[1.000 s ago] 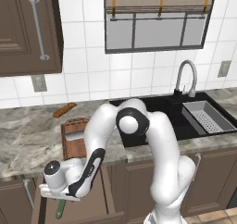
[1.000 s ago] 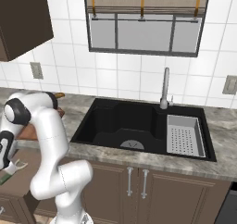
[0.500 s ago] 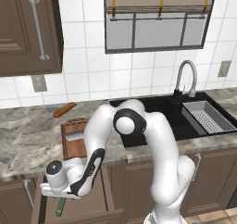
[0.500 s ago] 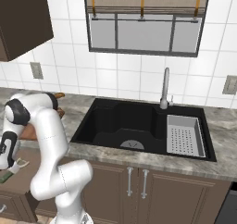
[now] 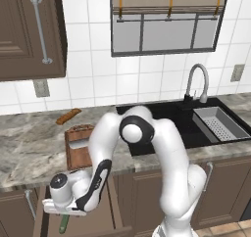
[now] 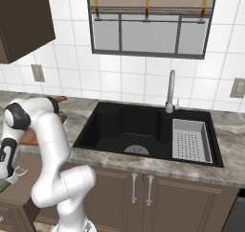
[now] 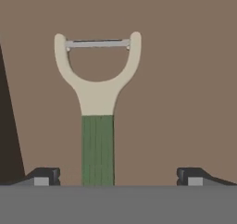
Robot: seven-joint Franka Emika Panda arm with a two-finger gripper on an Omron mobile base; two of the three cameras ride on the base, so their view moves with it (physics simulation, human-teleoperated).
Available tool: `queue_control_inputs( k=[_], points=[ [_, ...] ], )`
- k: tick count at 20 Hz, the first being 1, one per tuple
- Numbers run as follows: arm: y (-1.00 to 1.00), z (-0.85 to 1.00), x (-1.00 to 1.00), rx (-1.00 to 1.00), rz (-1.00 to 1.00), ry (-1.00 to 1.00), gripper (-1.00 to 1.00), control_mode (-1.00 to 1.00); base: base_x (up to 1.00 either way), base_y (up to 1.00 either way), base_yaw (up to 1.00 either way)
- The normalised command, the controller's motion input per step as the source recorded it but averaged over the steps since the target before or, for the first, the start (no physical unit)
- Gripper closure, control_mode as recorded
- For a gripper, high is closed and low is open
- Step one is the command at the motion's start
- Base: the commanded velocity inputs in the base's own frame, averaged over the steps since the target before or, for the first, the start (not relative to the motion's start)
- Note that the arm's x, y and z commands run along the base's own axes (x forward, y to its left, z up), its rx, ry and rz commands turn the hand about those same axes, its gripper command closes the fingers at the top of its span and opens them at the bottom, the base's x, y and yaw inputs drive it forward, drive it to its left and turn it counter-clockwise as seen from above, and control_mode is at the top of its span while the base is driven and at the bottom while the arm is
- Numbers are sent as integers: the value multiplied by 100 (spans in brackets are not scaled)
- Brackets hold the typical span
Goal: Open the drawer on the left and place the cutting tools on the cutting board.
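Down in the open drawer on the left, the peeler is lying flat on the drawer floor, green handle toward the camera and the white Y head with its little blade pointing away. So the first bit of the job looks done: the drawer is pulled out under the table edge and you can see right into it.

The hand is hanging right over the peeler with its fingers spread wide, one tip either side of the green handle and well clear of it. Nothing's gripped yet, it's just lined up. In the left base view you can see the green end poking out below the hand.

The cutting board sits up on the table just above the drawer, and there's a flat metal-bladed tool on the part I can see. The breadstick lies a bit behind it, not our concern.

Still to go, as I read it: close on the peeler and lift it up to the board. More than half done.
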Motion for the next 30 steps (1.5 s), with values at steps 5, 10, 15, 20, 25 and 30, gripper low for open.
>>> queue_control_inputs(
  k=[5,10,15,20,25,30],
  points=[
    [0,-33,-49,0,-7,-4,-100,-100,0,0,0],
    [0,-39,-41,0,-7,-3,-100,-100,0,0,0],
    [2,-48,-48,0,-7,0,-100,-100,0,0,0],
    [7,-52,-43,0,-7,0,-100,-100,0,0,0],
    [7,-43,-30,0,-7,-2,-100,-100,0,0,0],
    [8,-39,-29,0,-5,-6,-100,-100,0,0,0]
  ],
)
